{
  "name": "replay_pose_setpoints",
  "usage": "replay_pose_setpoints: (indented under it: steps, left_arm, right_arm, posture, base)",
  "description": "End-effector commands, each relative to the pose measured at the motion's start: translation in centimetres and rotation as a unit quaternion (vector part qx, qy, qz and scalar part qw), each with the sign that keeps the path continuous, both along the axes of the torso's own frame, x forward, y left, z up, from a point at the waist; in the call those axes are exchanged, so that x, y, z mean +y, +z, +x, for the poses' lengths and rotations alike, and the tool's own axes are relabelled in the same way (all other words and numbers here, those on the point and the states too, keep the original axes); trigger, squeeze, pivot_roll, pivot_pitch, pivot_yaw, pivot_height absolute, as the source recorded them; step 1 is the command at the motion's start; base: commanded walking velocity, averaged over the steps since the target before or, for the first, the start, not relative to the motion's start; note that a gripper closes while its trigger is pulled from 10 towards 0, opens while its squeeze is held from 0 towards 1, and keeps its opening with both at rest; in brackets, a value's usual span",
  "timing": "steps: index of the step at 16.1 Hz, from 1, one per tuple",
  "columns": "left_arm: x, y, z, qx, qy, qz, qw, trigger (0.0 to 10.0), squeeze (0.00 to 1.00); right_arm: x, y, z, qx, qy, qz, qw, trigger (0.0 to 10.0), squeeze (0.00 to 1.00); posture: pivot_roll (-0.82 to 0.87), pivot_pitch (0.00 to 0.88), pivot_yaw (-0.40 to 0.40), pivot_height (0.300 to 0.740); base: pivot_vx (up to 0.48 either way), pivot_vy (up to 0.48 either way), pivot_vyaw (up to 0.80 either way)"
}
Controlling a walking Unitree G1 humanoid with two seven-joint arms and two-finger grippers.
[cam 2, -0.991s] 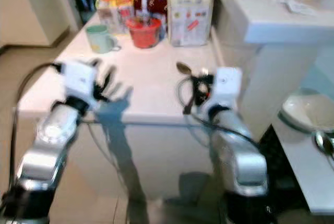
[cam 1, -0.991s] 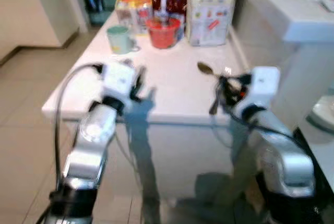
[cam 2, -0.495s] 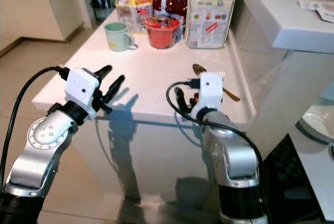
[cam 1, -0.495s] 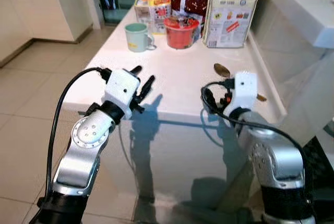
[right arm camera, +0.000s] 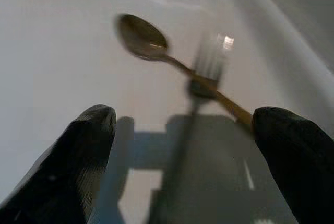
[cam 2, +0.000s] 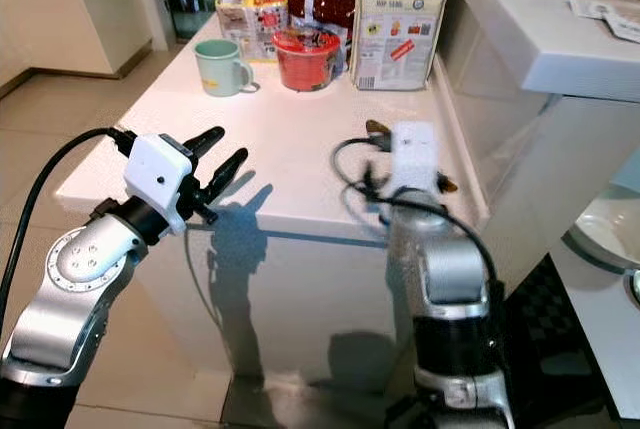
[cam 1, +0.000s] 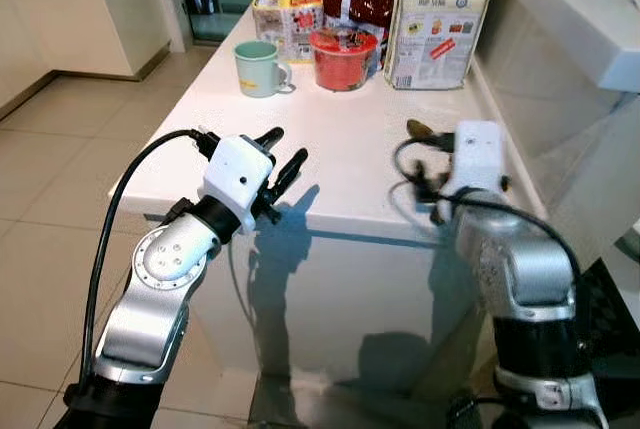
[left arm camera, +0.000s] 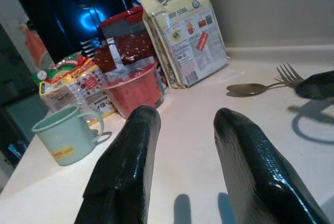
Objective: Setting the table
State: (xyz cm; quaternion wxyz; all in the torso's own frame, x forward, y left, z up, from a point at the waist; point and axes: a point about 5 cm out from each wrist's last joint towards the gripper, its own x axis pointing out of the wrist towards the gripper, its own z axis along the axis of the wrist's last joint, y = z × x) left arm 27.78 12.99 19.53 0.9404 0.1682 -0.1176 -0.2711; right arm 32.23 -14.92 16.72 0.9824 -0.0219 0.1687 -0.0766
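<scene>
Between the spread fingers of the right gripper (right arm camera: 180,145) lay a spoon (right arm camera: 143,38) and a fork (right arm camera: 209,62), crossed one over the other on the white table (cam 1: 340,164). The fingers stood wide, one on each side of the crossing and apart from the metal, so the gripper held nothing. That wide stance looked like a lining-up for a pick, since a thin handle flat on a hard top needs fingers dropped on both sides of it. The fork was blurred, and which piece lay on top could not be told. Both sat close to the table's right edge, near the low raised lip there, probably put down as a pair before being laid out as a place setting.

Over the table's near left edge the left gripper (cam 1: 278,159) hovered with its two fingers parted and empty, pointing toward the far end. It seemed to be waiting while the right arm worked.

At the far end of the table stood the things not needed yet: a pale green mug (cam 1: 257,68), a red cup (cam 1: 342,58) with a lid, a tall paper bag (cam 1: 440,19) of groceries and a printed packet (cam 1: 290,4), crowded together and well apart from the cutlery. The middle of the table was bare, leaving room for a setting.

Round about were a tiled floor (cam 1: 50,169), pale cabinets to the left, and a white counter (cam 2: 540,39) to the right, with a bowl (cam 2: 605,219) on a lower ledge beside it.
</scene>
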Motion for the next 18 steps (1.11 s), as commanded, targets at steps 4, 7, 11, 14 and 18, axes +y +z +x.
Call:
replay_pose_setpoints:
  steps: [4,7,11,14,18]
  left_arm:
    - [-0.7,0.2,-0.9,0.013,-0.054,0.000,0.998,10.0,0.00]
    - [-0.9,0.3,-0.9,0.013,-0.058,0.000,0.998,10.0,0.00]
    - [-0.8,0.3,-0.8,0.015,-0.058,0.002,0.998,10.0,0.00]
    - [-0.9,0.3,-0.8,0.017,-0.061,0.001,0.998,10.0,0.00]
    - [-1.0,0.2,-0.9,0.019,-0.065,0.002,0.998,10.0,0.00]
  right_arm:
    - [-0.3,-0.6,0.9,0.018,-0.035,0.041,0.998,10.0,0.00]
    - [0.6,-1.4,1.9,0.037,-0.018,0.084,0.996,10.0,0.00]
    - [0.5,-2.0,2.7,0.056,-0.011,0.054,0.997,10.0,0.00]
    - [0.3,-2.3,2.9,0.086,0.000,-0.004,0.996,10.0,0.00]
    - [0.2,-3.0,2.8,0.113,0.000,0.010,0.994,0.0,0.00]
  posture:
    - [0.00,0.000,-0.007,0.740]
    - [0.00,0.000,-0.006,0.740]
    - [0.01,0.000,-0.006,0.740]
    - [0.01,0.000,-0.005,0.740]
    - [0.01,0.000,-0.005,0.740]
  base:
    - [0.000,0.000,0.00]
    - [0.000,0.000,0.00]
    - [0.000,0.000,0.00]
    - [0.000,0.000,0.00]
    - [0.000,0.000,0.00]
